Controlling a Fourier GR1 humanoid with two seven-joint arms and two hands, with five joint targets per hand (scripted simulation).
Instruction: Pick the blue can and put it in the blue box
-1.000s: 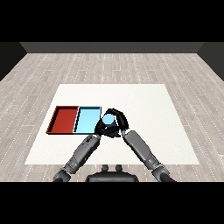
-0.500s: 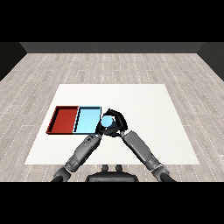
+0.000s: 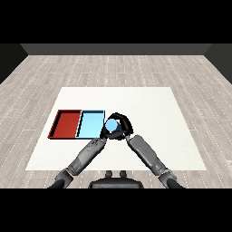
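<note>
The right robot hand (image 3: 121, 123) curls round the blue can (image 3: 112, 126), just right of the light blue tray (image 3: 90, 123). The tray's low right wall is all that stands between them. The left robot hand (image 3: 105, 134) crowds the can's near-left side. Left of the blue tray lies the red tray (image 3: 67, 123). The worktop (image 3: 149, 104) right of and beyond the right robot hand lies open.

A light blue can (image 3: 112, 125) is seen against a black right hand (image 3: 124, 124). One tray (image 3: 66, 123) is coloured red, the other tray (image 3: 91, 123) light blue. The counter (image 3: 149, 108) is white, the floor (image 3: 113, 68) patterned in pale grey wood planks.
</note>
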